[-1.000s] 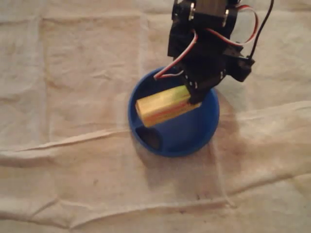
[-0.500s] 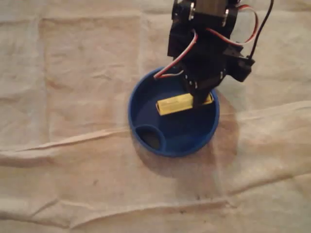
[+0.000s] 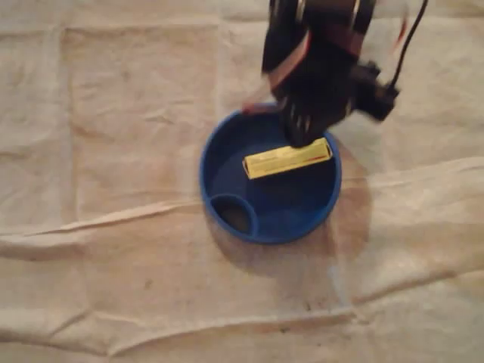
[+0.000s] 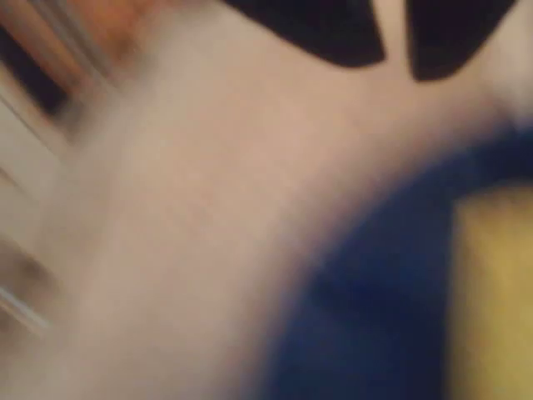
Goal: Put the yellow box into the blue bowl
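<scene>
Where the blue bowl sits on the creased pale cloth in the overhead view, the yellow box lies flat inside it, in the half farther up the picture, its long side running across the bowl and tilted slightly up to the right. A small round pocket is set into the bowl's lower left edge, apart from the box. The black gripper hangs blurred over the bowl's upper rim, just above the box's upper edge. In the wrist view two dark fingers show with a thin pale gap between them, but the blur leaves me unable to tell whether the claw is spread or pressed together.
</scene>
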You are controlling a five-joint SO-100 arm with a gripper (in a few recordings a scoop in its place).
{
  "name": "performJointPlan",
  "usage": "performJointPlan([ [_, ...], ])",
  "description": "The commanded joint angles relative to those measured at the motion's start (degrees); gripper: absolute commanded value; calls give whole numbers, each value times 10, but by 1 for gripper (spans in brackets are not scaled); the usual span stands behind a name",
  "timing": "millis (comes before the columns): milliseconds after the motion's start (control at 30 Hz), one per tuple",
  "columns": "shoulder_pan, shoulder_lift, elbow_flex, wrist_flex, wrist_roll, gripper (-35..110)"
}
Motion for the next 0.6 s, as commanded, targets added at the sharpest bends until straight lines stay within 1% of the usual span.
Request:
performJointPlan([
  [0, -11, 106, -33, 33, 4, 0],
  [200, -46, 188, -33, 122, 11, 0],
  [433, -124, 286, -33, 216, 80, 0],
  [567, -171, 328, -32, 227, 120, 0],
])
